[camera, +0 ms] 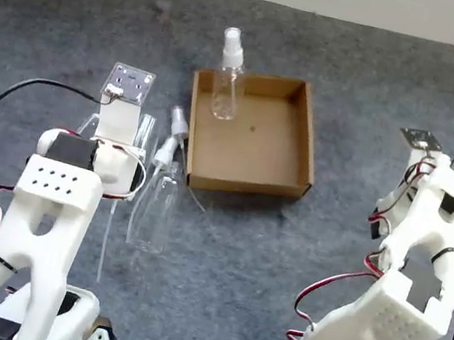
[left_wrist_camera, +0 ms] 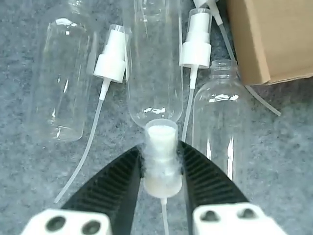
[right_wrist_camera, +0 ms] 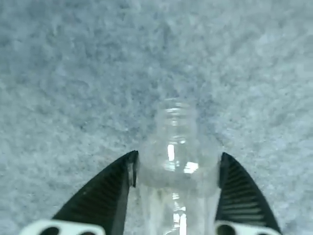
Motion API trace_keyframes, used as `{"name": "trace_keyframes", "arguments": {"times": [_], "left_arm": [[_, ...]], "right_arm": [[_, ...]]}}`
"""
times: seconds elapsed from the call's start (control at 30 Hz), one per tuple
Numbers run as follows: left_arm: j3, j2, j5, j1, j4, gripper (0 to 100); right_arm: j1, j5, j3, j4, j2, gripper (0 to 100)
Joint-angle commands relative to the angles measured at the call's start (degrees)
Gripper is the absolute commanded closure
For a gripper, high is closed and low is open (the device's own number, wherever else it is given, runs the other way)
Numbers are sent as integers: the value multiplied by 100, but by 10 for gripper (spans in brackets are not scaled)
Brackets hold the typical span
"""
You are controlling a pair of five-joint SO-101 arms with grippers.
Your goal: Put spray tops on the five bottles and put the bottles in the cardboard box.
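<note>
The table (camera: 62, 9) wears grey cloth, fuzzy and rough. Each bottle (left_wrist_camera: 63, 78) is clear plastic, smooth and shiny. Each spray top (left_wrist_camera: 110, 66) is white plastic, a bit dull. The cardboard box (camera: 252, 150) is brown and matt. The left gripper (left_wrist_camera: 161, 152) has black, ribbed plastic fingers (left_wrist_camera: 120, 176).

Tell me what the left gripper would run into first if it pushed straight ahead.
The left gripper, holding a spray top, would likely meet the rounded end of the clear bottle lying just ahead.

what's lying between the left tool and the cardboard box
In the left wrist view, a clear bottle and a loose spray top lie between the left tool, gripping a second spray top, and the cardboard box.
</note>
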Motion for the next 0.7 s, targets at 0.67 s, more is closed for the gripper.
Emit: {"name": "trace_keyframes", "arguments": {"times": [0.67], "left_arm": [[-2633, -84, 818, 40, -53, 997]], "right_arm": [[-3160, -1820, -13, 673, -3899, 995]]}}
